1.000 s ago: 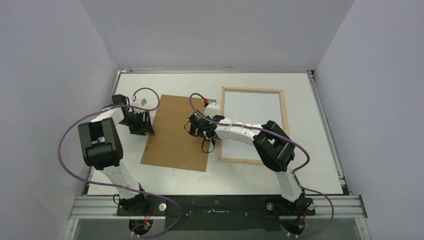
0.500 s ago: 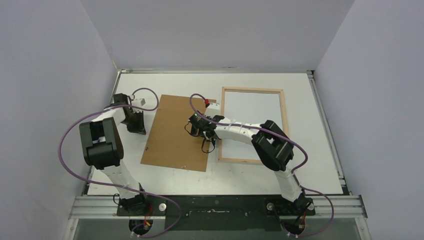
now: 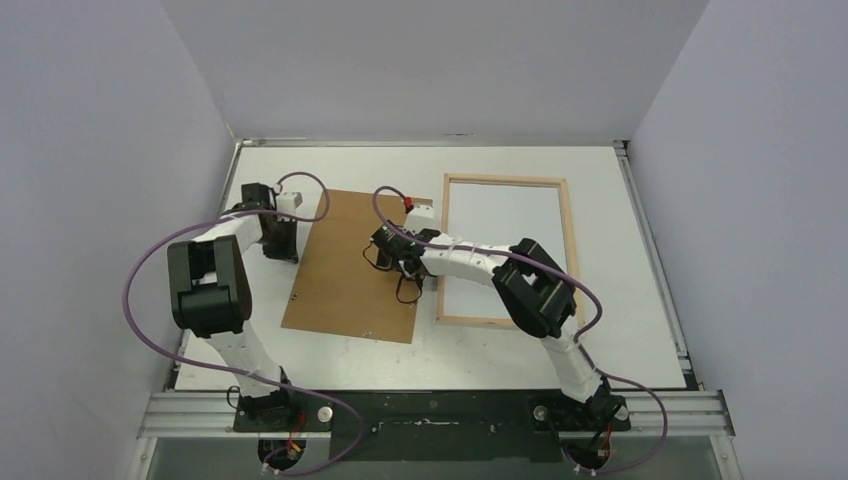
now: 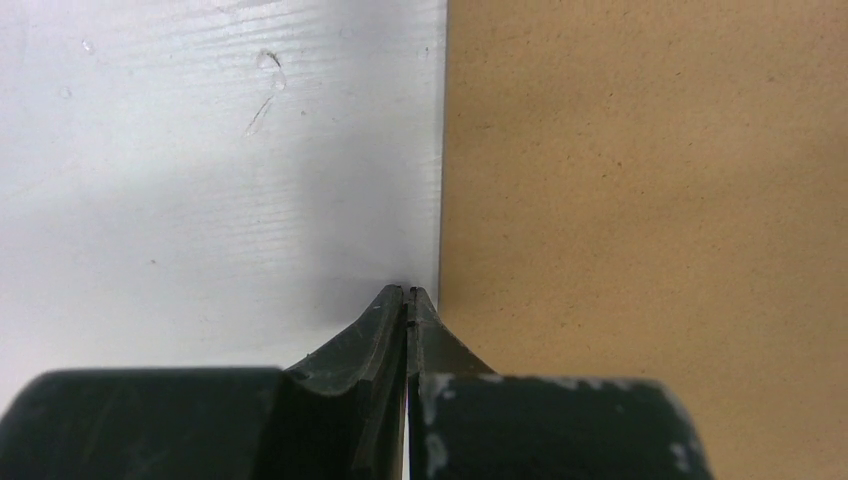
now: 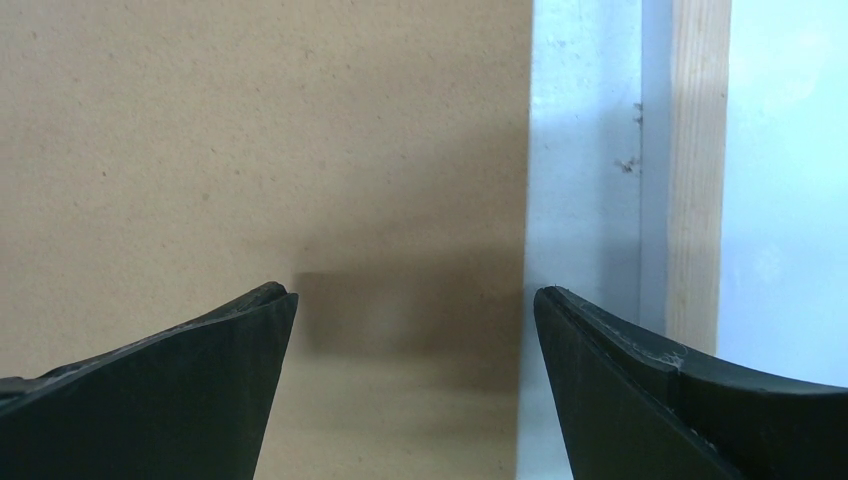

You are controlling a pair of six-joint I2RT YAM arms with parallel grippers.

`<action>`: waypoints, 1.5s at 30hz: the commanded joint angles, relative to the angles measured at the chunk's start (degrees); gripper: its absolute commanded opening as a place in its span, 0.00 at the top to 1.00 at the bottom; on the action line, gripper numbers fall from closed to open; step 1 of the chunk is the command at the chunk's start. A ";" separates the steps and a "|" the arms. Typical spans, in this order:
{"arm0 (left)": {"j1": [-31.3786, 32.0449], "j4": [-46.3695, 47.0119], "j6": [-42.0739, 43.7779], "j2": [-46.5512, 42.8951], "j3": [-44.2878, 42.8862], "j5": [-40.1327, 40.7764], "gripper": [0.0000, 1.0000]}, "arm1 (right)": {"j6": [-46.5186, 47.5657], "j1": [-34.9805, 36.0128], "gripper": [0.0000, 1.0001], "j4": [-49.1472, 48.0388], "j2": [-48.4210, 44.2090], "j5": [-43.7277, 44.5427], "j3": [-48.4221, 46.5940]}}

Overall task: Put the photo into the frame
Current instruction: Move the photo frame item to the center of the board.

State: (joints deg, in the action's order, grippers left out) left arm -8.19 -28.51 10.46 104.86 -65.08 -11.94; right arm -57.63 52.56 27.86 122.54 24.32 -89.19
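Down at the left edge of the brown fibreboard backing panel, the left gripper has its two black fingers pressed together, tip against tip, with nothing visible between them. In the left wrist view the tips sit right at the panel's edge, on the table side of it; whether they touch the edge cannot be told. From above, that gripper is beside the far half of the panel's left side, and its arm bends back along that side towards the near edge of the white table. The right gripper stands spread wide and grips nothing. Its left finger is over the panel. Its right fingertip is just past the panel's right edge, above the narrow strip of table there, and a soft shadow lies on the panel between the two. In the top view this gripper is over the right part of the panel, about midway along its length. The panel lies flat and slightly skewed on the table. Just right of the panel, with only that strip of table between them, the frame of pale wood lies flat. A pale white surface fills the frame's opening; whether that is the photo's plain back cannot be told.
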 commanded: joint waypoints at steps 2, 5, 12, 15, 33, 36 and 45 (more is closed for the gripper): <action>1.45 1.24 -0.92 1.85 3.13 1.36 1.00 | -1.24 1.12 0.05 4.30 4.13 3.63 -5.60; 1.67 1.52 -0.80 1.74 3.63 1.27 1.00 | -2.13 1.88 0.04 6.98 5.95 4.91 -7.23; 2.36 1.35 -1.03 1.98 3.47 0.60 1.00 | -4.04 2.58 0.00 12.89 8.96 5.82 -11.11; 2.72 1.12 -1.42 2.86 3.09 -0.13 1.00 | -3.97 2.82 0.00 12.02 8.94 3.95 -11.61; 4.37 -1.61 -1.90 3.80 2.73 -4.48 1.00 | -3.84 1.32 0.00 -6.35 -4.92 -12.59 -8.55; 4.54 -1.71 -1.66 3.68 2.84 -4.99 1.00 | -4.22 1.32 0.00 -6.62 -6.08 -12.50 -8.12; 6.12 -2.99 -1.64 4.27 2.15 -7.25 1.00 | -5.66 1.28 0.00 -7.32 -10.75 -11.35 -3.70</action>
State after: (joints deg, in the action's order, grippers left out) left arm -5.98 -26.30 10.63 104.75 -64.45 -10.70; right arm -59.13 52.01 32.84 117.91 18.55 -93.60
